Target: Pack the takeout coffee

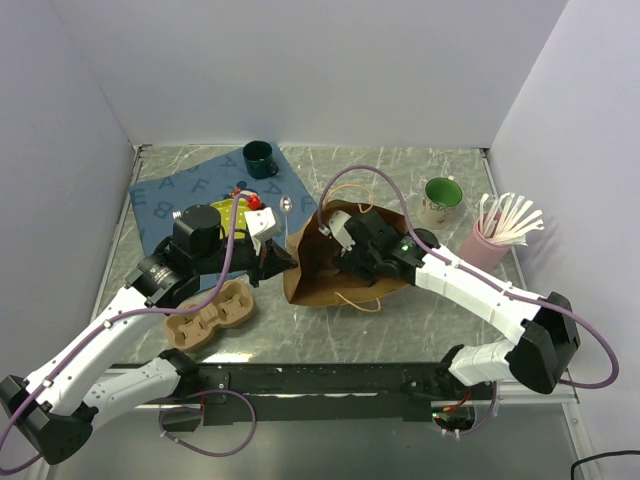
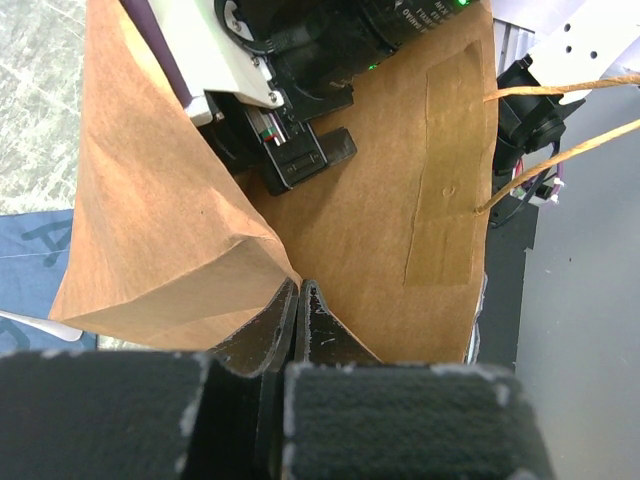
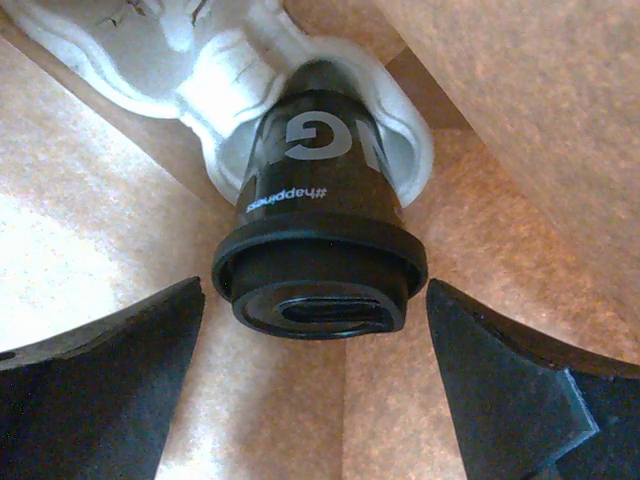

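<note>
The takeout coffee (image 3: 318, 255) is a dark cup with a black lid, seated in a white moulded holder (image 3: 225, 75) inside the brown paper bag (image 1: 325, 285). Its lid faces the right wrist camera. My right gripper (image 3: 315, 300) is reaching into the bag, open, one finger on each side of the lid and neither touching it. From above, the right wrist (image 1: 365, 245) fills the bag's mouth and hides the cup. My left gripper (image 2: 298, 287) is shut on the bag's (image 2: 380, 200) left rim, its fingertips pressed together on the paper fold.
A brown pulp cup carrier (image 1: 212, 315) lies front left. At the back, a dark green mug (image 1: 259, 158) stands on a blue mat (image 1: 165, 205), and a spoon (image 1: 288, 205) lies nearby. A white mug (image 1: 440, 200) and a pink cup of stirrers (image 1: 488, 240) stand at right.
</note>
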Motion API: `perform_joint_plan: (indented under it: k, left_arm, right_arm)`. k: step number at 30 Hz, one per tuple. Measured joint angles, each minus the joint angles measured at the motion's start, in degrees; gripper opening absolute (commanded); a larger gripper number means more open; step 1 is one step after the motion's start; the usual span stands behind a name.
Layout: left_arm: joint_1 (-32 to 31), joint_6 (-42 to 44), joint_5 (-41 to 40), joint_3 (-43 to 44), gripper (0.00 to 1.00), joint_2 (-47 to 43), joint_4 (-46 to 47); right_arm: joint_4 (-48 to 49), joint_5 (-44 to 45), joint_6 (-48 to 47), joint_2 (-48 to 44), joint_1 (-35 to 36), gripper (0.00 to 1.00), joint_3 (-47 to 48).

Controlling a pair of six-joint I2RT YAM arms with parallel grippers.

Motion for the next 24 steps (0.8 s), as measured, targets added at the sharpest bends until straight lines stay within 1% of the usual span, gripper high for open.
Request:
perform_joint_plan:
  k: [7,9,13,14,16,17,18,20,22,24]
  left_arm:
    - [0.0,-0.17,0.17,0.0,0.01,0.11,0.02]
    - [0.0,-0.17,0.2,0.0,0.01,0.11,0.0]
    - [0.0,-0.2,0.22,0.0,0.01,0.11,-0.09]
    - [0.0,-0.2,0.2,0.0,0.01,0.11,-0.15]
    - [0.0,-0.2,0.2,0.0,0.01,0.24,-0.17]
    - [0.0,-0.2,0.2,0.0,0.01,0.33,-0.17]
    - [0.0,-0.2,0.2,0.0,0.01,0.42,-0.17]
    - [0.0,-0.2,0.2,-0.04,0.01,0.5,-0.17]
    - [0.0,-0.2,0.2,-0.07,0.01,0.5,-0.15]
    - [0.0,-0.2,0.2,-0.07,0.01,0.5,-0.17]
  right_arm:
    - [-0.07,-0.02,0.31,-1.31,0.0,0.94,0.0]
    - [-0.13,-0.07,0.31,-1.64,-0.04,0.9,0.0]
    - [-0.42,-0.02,0.46,-3.08,-0.09,0.87,-0.02]
    - [-0.57,0.09,0.5,-3.58,-0.13,0.83,-0.02]
    - [-0.92,0.22,0.5,-4.46,-0.2,0.81,-0.02]
    - [-1.18,0.22,0.55,-4.87,-0.26,0.76,-0.02]
    - [-1.44,0.26,0.57,-5.25,-0.31,0.74,-0.02]
    - [-1.86,0.28,0.74,-5.77,-0.42,0.74,-0.02]
    - [-2.23,0.24,0.85,-5.99,-0.48,0.75,-0.02]
    - [-2.45,0.15,1.03,-6.01,-0.5,0.84,-0.04]
